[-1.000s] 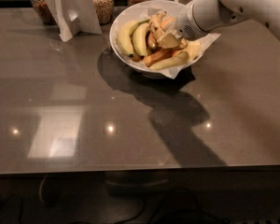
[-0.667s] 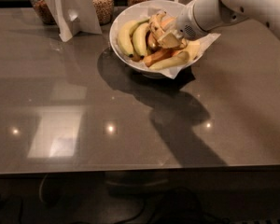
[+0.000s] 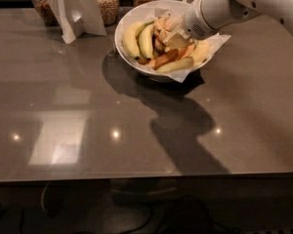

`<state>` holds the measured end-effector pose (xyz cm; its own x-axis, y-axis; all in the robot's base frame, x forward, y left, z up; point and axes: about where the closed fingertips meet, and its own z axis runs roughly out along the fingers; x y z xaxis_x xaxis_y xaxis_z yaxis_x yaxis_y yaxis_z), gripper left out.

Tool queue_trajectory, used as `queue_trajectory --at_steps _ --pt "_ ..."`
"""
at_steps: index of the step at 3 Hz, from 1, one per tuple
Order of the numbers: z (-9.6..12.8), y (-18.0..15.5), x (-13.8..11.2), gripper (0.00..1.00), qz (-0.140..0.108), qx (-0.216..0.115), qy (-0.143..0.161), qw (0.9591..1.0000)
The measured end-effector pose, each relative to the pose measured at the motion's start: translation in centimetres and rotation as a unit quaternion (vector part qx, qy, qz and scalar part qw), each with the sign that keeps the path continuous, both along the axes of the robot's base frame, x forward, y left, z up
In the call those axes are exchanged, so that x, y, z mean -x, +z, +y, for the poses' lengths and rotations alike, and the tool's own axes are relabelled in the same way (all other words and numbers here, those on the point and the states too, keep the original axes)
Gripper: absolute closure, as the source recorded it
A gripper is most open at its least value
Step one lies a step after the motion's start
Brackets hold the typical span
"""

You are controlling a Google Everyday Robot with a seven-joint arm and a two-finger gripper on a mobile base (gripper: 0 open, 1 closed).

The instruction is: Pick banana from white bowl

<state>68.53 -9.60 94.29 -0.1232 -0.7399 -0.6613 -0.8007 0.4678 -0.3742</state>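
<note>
Banana [image 3: 161, 26], the overripe pale one mottled with dark brown, lies in the white bowl [image 3: 120, 42] on the far half of the table, and my gripper [image 3: 172, 35] is down on it.

Closest to the camera, the grey glossy table [image 3: 263, 145] ends in a straight front edge, with dark floor below. On the near part of the tabletop I see a pale rectangular reflection [image 3: 58, 139] on the left and three small glints [image 3: 116, 134] in a row. Beyond them the broad shadow [image 3: 185, 130] of my arm runs up the table and pools under the bowl.

The bowl is lined with white paper [image 3: 216, 37] that sticks out over its rim on the right. Inside, two smooth yellow-green bananas [image 3: 132, 40] lie side by side along the left wall. An orange-brown banana [image 3: 167, 59] slants across the near side, with pale yellow fruit [image 3: 179, 65] just in front of it against the rim. The mottled banana sits in the middle, just right of the green pair, and my gripper covers part of it. My gripper is closed; whether it has hold of anything, I cannot tell. My white arm [image 3: 263, 1] comes in from the upper right.

Farther back, a folded white card [image 3: 75, 11] stands left of the bowl. Behind it, glass jars [image 3: 107, 4] with brown contents line the back edge.
</note>
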Motion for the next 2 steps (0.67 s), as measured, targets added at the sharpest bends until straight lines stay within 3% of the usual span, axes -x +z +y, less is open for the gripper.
queue_trajectory --at_steps 2 --pt "0.0 2.6 1.4 1.00 -0.028 0.014 0.017 0.9994"
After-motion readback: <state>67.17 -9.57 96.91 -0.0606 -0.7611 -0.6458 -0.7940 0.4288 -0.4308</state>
